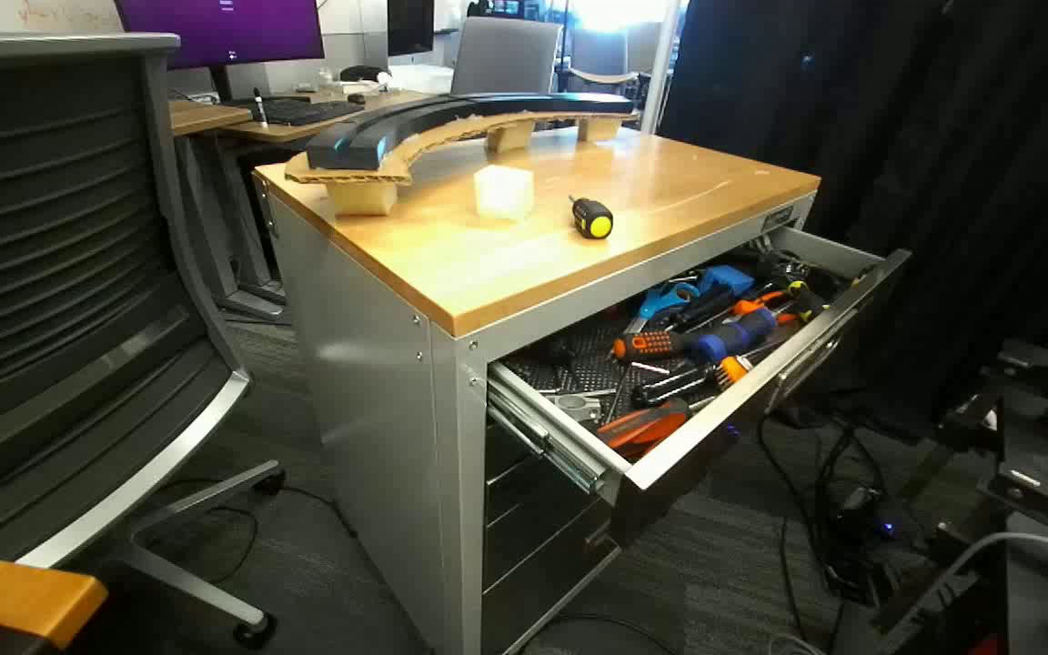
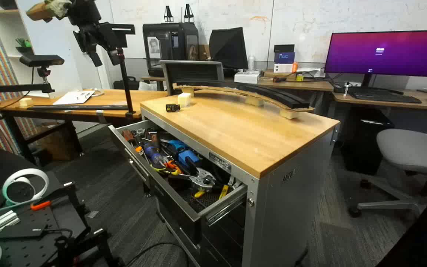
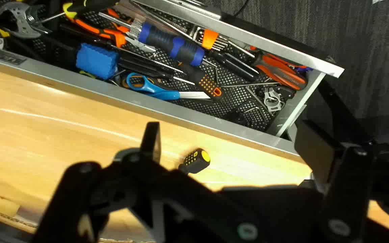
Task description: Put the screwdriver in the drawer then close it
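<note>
The screwdriver (image 1: 590,218) is stubby, black with yellow, and lies on the wooden cabinet top near the edge above the drawer. It also shows in an exterior view (image 2: 173,108) and in the wrist view (image 3: 196,161), where its shaft end is hidden behind my gripper. The drawer (image 1: 715,409) is pulled out and full of tools; its lip shows in an exterior view (image 2: 172,194) and the wrist view (image 3: 282,47). My gripper (image 2: 105,58) is raised, apart from the screwdriver. In the wrist view its fingers (image 3: 233,141) are wide apart with nothing held.
A white foam block (image 1: 503,191) stands close to the screwdriver. A curved black piece (image 1: 488,107) on cardboard and foam blocks spans the back of the top. A chair (image 1: 60,227) stands beside the cabinet. A camera post (image 2: 126,85) rises at a desk beside the cabinet.
</note>
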Action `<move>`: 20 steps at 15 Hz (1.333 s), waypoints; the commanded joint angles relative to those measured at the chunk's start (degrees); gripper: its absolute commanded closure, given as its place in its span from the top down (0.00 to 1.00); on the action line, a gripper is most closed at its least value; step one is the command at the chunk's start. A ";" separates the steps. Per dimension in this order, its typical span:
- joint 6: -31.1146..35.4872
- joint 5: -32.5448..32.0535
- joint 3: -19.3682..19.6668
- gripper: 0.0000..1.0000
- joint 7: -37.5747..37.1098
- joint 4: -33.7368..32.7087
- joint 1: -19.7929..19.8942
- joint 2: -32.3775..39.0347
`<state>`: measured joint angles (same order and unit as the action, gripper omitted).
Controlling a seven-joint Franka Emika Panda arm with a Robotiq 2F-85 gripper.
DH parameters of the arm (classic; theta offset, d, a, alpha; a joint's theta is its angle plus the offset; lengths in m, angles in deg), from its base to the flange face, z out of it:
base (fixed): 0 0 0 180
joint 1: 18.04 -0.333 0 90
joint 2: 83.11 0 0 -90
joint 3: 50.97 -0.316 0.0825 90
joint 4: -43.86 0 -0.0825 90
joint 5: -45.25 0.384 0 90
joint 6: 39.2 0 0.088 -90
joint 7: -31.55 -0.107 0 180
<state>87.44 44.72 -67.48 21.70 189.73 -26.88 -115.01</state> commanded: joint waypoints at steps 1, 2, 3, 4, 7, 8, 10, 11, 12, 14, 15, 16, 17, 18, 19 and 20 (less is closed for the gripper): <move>-0.11 -0.54 0.74 1.00 -0.41 -0.38 -0.81 0.13; -0.11 -0.54 0.73 1.00 -0.41 -0.70 -0.81 0.11; -0.11 -0.54 0.72 1.00 -0.41 -0.95 -0.80 0.09; -0.12 -0.54 0.72 1.00 -0.41 -1.06 -0.80 0.09; -0.12 -0.54 0.72 1.00 -0.41 -1.08 -0.80 0.09; -0.12 -0.54 0.72 1.00 -0.41 -1.08 -0.80 0.09; -0.12 -0.54 0.72 1.00 -0.41 -1.08 -0.80 0.09; -0.12 -0.54 0.72 1.00 -0.41 -1.08 -0.80 0.09; -0.12 -0.54 0.72 1.00 -0.41 -1.08 -0.80 0.09; 0.76 -2.29 -0.96 1.00 -3.64 -1.80 0.83 2.14; 3.62 -2.80 -2.58 1.00 -6.98 -2.64 1.46 5.65; 5.41 -3.26 -3.81 1.00 -10.00 -3.36 1.77 8.31; 7.82 -4.71 -6.00 1.00 -14.55 -4.33 2.63 11.76; 9.37 -5.76 -7.42 1.00 -17.94 -5.45 3.00 14.89; 11.47 -8.82 -9.67 1.00 -22.94 -6.74 4.11 18.51; 13.24 -11.73 -12.62 1.00 -27.50 -8.02 6.51 21.71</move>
<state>96.07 39.28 -73.90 5.41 187.49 -24.93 -103.94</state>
